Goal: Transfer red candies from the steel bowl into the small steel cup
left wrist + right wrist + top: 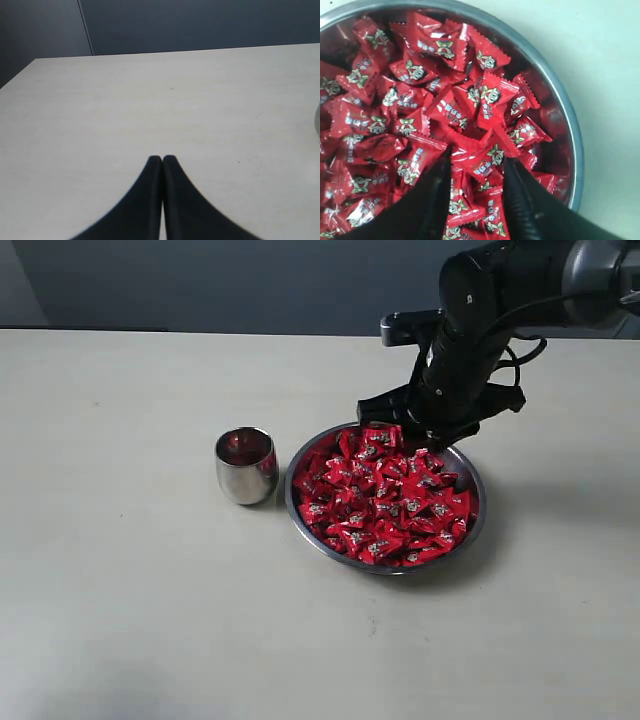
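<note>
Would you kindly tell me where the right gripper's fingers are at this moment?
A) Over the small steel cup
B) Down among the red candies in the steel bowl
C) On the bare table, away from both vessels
B: in the right wrist view the right gripper stands open, its fingers astride red candies inside the steel bowl, while the small steel cup stands off to the side.

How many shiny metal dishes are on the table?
2. The small steel cup stands left of the steel bowl in the exterior view, close beside it. The bowl is heaped with red candies. Nothing seems to hide another one.
</note>
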`<state>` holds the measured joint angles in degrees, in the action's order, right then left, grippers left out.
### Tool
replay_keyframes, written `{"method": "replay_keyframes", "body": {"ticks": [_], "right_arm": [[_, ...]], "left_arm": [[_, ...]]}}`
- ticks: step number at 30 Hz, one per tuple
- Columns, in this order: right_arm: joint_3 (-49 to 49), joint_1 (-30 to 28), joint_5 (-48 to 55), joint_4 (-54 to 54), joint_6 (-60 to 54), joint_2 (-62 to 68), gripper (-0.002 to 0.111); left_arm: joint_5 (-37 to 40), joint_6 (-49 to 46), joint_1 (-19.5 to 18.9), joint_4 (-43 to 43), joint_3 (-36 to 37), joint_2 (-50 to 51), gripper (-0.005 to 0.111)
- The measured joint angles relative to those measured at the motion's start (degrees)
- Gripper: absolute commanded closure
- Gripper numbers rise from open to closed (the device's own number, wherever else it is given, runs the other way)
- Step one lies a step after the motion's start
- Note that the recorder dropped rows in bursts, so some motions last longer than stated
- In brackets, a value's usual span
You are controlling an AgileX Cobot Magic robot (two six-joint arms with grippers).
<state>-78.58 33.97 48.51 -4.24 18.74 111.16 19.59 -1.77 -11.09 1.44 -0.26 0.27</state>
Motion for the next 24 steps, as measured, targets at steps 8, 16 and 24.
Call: {"method": "replay_keyframes", "body": {"ticks": [8, 16, 24], "right_arm": [[-0.25, 0.00, 0.93, 0.00, 2.07, 2.46, 0.073], [-0.25, 0.00, 1.57, 0.23, 2.28, 3.41, 0.073], [-0.25, 0.00, 1.57, 4.24, 2.28, 3.41, 0.073]], "left_arm": [[0.00, 0.00, 0.00, 0.00, 0.00, 0.00, 0.106], [0.00, 0.00, 0.00, 0.00, 0.00, 0.00, 0.106], [0.00, 0.00, 0.00, 0.00, 0.00, 0.00, 0.106]]}}
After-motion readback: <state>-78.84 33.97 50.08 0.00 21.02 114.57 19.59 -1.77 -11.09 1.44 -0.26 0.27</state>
